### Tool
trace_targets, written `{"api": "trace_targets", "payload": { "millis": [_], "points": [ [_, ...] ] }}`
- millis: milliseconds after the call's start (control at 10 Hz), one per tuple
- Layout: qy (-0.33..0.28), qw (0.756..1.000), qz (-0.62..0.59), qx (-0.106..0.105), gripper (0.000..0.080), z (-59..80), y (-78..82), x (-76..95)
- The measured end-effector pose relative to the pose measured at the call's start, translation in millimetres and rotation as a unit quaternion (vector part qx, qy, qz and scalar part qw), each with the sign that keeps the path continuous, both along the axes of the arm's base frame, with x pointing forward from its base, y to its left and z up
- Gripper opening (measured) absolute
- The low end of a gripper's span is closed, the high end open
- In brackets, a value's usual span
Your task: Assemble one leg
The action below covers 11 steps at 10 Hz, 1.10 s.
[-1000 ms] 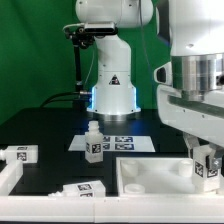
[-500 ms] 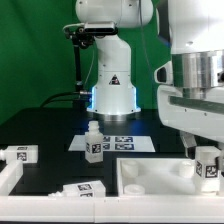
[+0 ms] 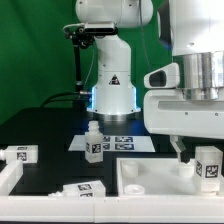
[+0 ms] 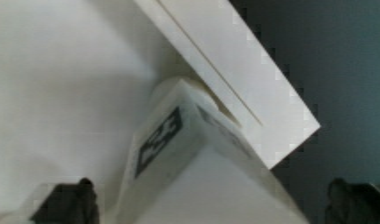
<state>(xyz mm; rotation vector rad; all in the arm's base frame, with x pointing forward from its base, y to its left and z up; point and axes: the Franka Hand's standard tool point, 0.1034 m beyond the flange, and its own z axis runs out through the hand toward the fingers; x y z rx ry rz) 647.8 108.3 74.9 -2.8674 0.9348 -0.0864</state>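
Note:
One leg, a small white block with a black-and-white tag, stands upright at a front corner of the white tabletop on the exterior view's right. My gripper hangs straight over it. In the wrist view the leg sits between my two dark fingertips, with a gap on each side. My gripper is open around the leg. The tabletop's raised rim runs past the leg.
Another leg stands upright in front of the marker board. Two more legs lie on their sides, one at the left edge and one near the front. The robot base stands behind.
My hand has turned about its vertical axis above the leg, and its body now reaches further to the exterior view's left. The leg stays in place.

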Motion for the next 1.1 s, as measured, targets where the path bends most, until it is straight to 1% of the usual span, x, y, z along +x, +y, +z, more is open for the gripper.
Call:
{"api": "trace_targets", "payload": {
  "millis": [100, 200, 300, 400, 500, 600, 700, 800, 900, 1100],
  "points": [
    [-0.007, 0.997, 0.072, -0.011, 0.0648, 0.1, -0.3, 0.4],
    [-0.015, 0.984, 0.175, -0.029, 0.0649, 1.2, 0.0, 1.5],
    [-0.019, 0.969, 0.244, -0.039, 0.0649, 2.1, 0.6, 2.0],
    [-0.020, 0.965, 0.260, -0.040, 0.0649, 1.8, 2.8, 1.4],
    [-0.018, 0.968, 0.246, -0.039, 0.0649, 1.6, 2.2, 1.4],
    [-0.018, 0.970, 0.238, -0.038, 0.0560, 1.6, 2.1, 1.4],
    [-0.018, 0.970, 0.238, -0.038, 0.0382, 1.6, 2.0, 1.5],
    [-0.015, 0.978, 0.205, -0.035, 0.0382, 1.6, 1.3, 1.4],
    [-0.009, 0.990, 0.140, -0.032, 0.0285, 1.2, 0.1, 1.6],
    [0.003, 1.000, 0.011, -0.028, 0.0285, 0.7, -2.6, 1.3]
  ]
}}
